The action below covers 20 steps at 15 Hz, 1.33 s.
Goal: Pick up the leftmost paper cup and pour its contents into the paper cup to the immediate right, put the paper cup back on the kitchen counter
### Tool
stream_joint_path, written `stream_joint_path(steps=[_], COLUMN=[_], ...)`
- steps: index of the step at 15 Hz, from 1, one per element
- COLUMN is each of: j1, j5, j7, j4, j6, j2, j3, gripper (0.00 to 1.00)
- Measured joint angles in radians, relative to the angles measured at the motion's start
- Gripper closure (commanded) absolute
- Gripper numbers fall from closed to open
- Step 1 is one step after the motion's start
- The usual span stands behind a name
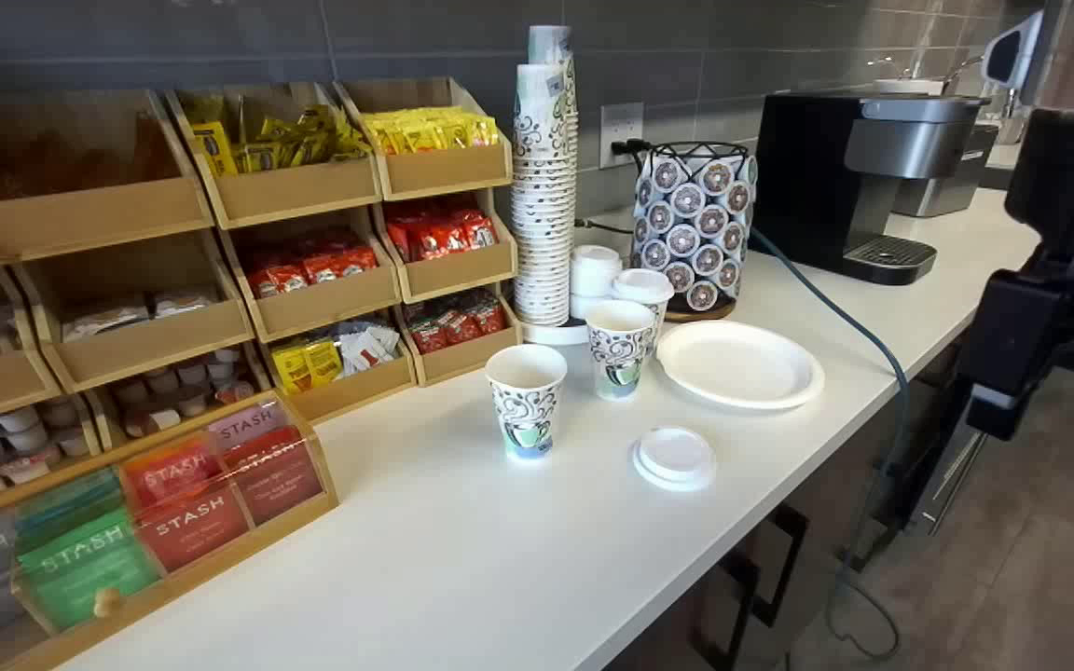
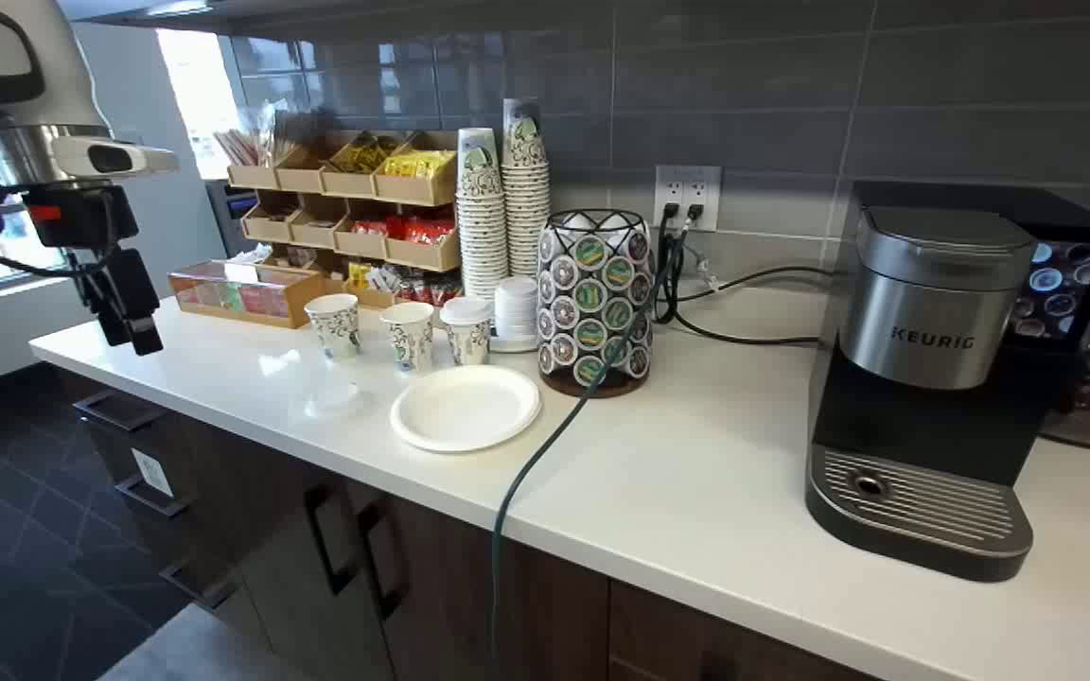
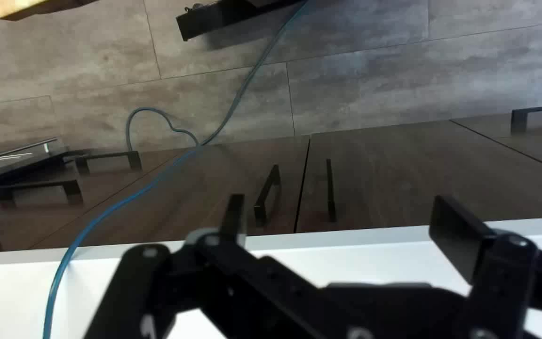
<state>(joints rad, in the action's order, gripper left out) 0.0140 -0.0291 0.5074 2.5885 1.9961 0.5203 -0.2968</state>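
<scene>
The leftmost paper cup (image 1: 526,405) is small, white with dark print, and stands upright and open-topped on the kitchen counter (image 1: 425,559). The paper cup to the immediate right (image 1: 618,352) is its twin, upright and slightly farther back, apart from it. Both cups also show in an exterior view, the leftmost (image 2: 335,326) and its twin (image 2: 410,338). What they contain cannot be seen. My gripper (image 3: 337,212) is open and empty, its fingers wide apart over the counter's front edge. In both exterior views the gripper (image 1: 994,410) (image 2: 133,336) is away from the cups.
A lidded cup (image 2: 467,331) stands close behind the twin. A loose lid (image 1: 675,457) and a white plate (image 1: 740,363) lie nearby. Tall cup stacks (image 1: 542,214), a pod rack (image 1: 691,233), a tea box (image 1: 173,522) and wooden bins surround them. A cable (image 2: 545,445) crosses the counter.
</scene>
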Motion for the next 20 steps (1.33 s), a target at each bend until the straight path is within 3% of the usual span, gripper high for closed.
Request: stream_joint_path(steps=[10, 20], j1=[0.015, 0.062], j5=[0.002, 0.065], j7=[0.001, 0.062], j4=[-0.045, -0.363], j6=[0.000, 0.114], j2=[-0.034, -0.405], j3=[-0.002, -0.039], gripper=[0.00, 0.00])
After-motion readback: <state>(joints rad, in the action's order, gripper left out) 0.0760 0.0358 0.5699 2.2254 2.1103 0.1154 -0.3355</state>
